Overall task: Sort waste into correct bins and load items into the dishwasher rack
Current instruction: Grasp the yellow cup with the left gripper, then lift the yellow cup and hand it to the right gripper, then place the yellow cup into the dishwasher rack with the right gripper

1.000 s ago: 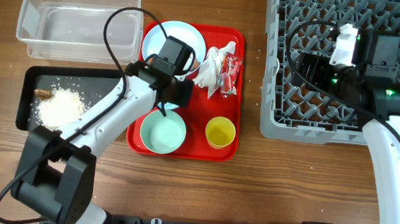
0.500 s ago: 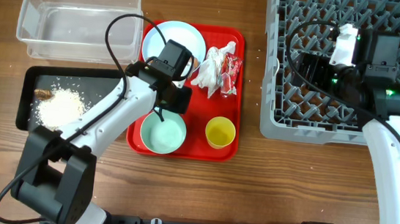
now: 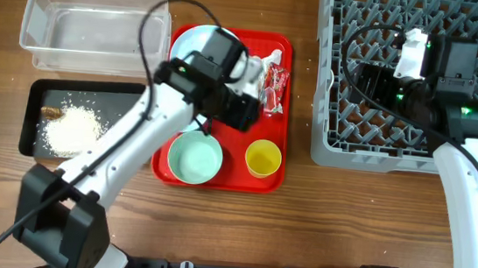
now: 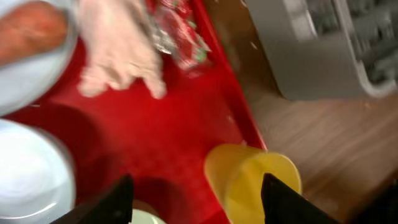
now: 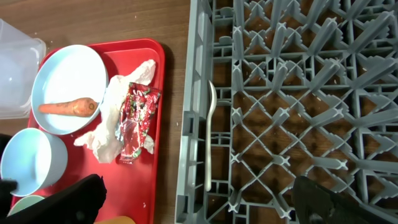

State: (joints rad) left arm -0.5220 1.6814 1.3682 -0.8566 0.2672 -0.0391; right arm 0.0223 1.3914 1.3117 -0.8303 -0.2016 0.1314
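Observation:
My left gripper (image 3: 245,117) is open and empty above the red tray, between the crumpled wrappers (image 3: 264,77) and the yellow cup (image 3: 263,158). In the left wrist view the cup (image 4: 252,186) lies just ahead between my fingers (image 4: 199,202), with the wrappers (image 4: 124,50) further on. The pale blue plate (image 5: 68,81) holds the orange carrot (image 5: 68,107). The white-blue bowl (image 5: 31,160) sits beside it, and the pale green bowl (image 3: 194,159) sits at the tray's front. My right gripper (image 3: 360,79) is open and empty over the grey rack (image 3: 414,142).
The black tray (image 3: 35,101) holds rice (image 3: 71,128) and a brown scrap (image 3: 51,112). The clear box (image 3: 95,28) stands behind it. A white spoon (image 5: 210,137) lies in the rack's left edge. The flat red tray (image 3: 271,183) carries the dishes.
My left gripper has moved right and up, from above the bowls to above the tray's middle near the wrappers and cup. The right arm has not moved.

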